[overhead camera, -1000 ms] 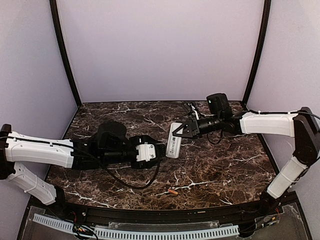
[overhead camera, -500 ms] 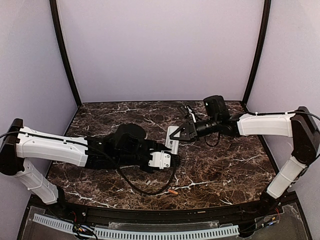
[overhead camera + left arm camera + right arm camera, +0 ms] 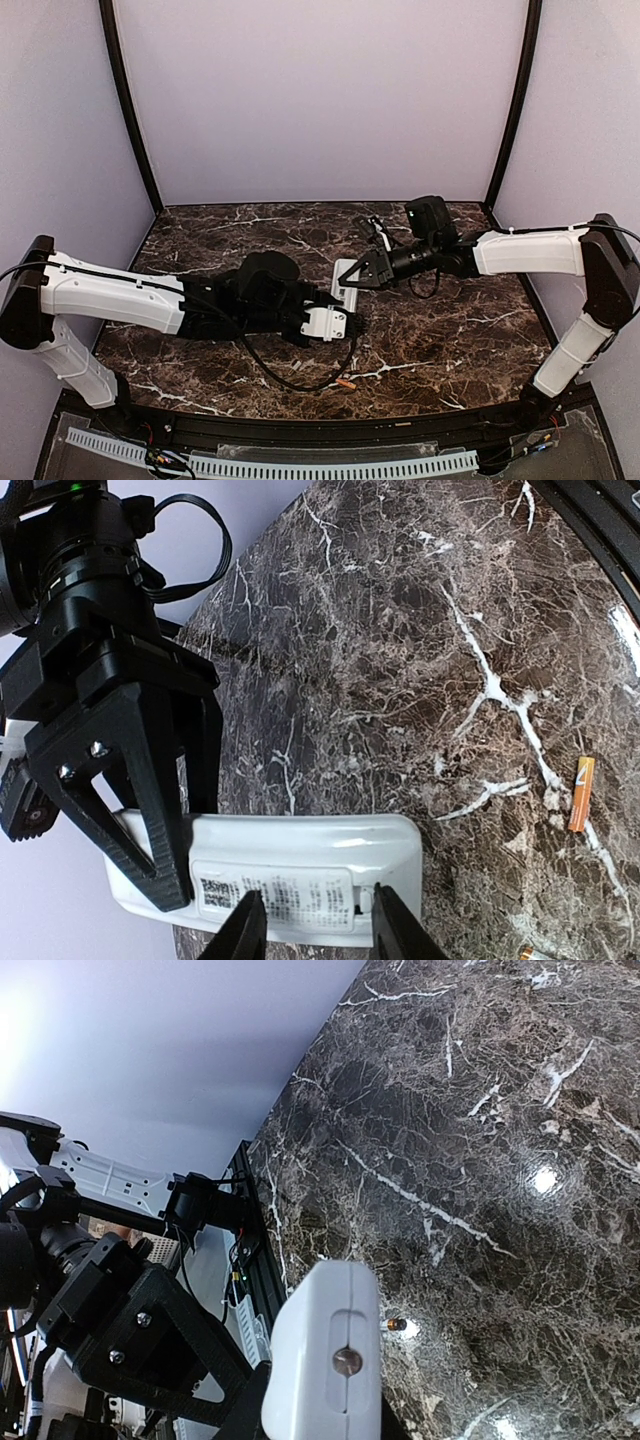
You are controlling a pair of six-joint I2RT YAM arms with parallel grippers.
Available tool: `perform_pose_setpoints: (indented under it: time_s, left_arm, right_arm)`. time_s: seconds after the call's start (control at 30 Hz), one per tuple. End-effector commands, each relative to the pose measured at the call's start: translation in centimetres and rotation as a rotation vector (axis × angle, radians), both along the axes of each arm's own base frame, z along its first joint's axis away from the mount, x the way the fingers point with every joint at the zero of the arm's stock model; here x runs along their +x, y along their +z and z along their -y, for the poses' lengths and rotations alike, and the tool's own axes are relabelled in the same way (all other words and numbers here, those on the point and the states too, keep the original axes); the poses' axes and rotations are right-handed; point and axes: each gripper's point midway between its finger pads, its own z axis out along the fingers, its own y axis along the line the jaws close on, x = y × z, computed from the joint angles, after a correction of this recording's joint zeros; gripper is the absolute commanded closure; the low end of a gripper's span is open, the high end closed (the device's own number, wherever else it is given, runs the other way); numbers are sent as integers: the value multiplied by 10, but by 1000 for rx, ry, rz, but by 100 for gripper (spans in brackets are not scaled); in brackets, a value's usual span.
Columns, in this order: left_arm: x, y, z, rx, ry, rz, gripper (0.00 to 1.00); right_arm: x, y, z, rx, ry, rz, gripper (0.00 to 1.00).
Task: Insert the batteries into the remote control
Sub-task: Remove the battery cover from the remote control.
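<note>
My right gripper (image 3: 358, 278) is shut on the white remote control (image 3: 344, 276) and holds it by one end well above the marble table. In the left wrist view the remote (image 3: 300, 865) shows its plain back with a printed label, and the right gripper's black fingers (image 3: 150, 820) clamp its left end. My left gripper (image 3: 318, 925) is open, its tips spread over the label area and close to the remote's back. One orange-copper battery (image 3: 346, 382) lies on the table near the front edge. It also shows in the left wrist view (image 3: 581, 793) and the right wrist view (image 3: 396, 1325).
The dark marble table (image 3: 460, 330) is walled by pale panels at the back and sides. A black rail (image 3: 300, 425) runs along the front edge. A black cable (image 3: 290, 378) loops from the left arm onto the table near the battery.
My left arm has reached further right and its gripper has swung round to the remote's near side. The right gripper has shifted slightly left and lower with the remote.
</note>
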Motion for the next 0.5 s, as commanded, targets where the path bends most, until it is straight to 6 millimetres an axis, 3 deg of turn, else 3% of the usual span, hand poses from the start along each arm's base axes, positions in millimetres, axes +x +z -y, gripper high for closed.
perform_pose_setpoints:
  time_s: [0.0, 0.2, 0.47]
  left_arm:
    - [3, -4, -4, 48, 9, 20, 64]
    - [10, -5, -5, 61, 29, 67, 63]
    - [16, 16, -2, -6, 51, 126, 66]
  right_arm:
    - [-8, 13, -4, 47, 42, 25, 100]
    - [-13, 16, -5, 74, 68, -2, 100]
    - [-9, 3, -6, 45, 59, -26, 100]
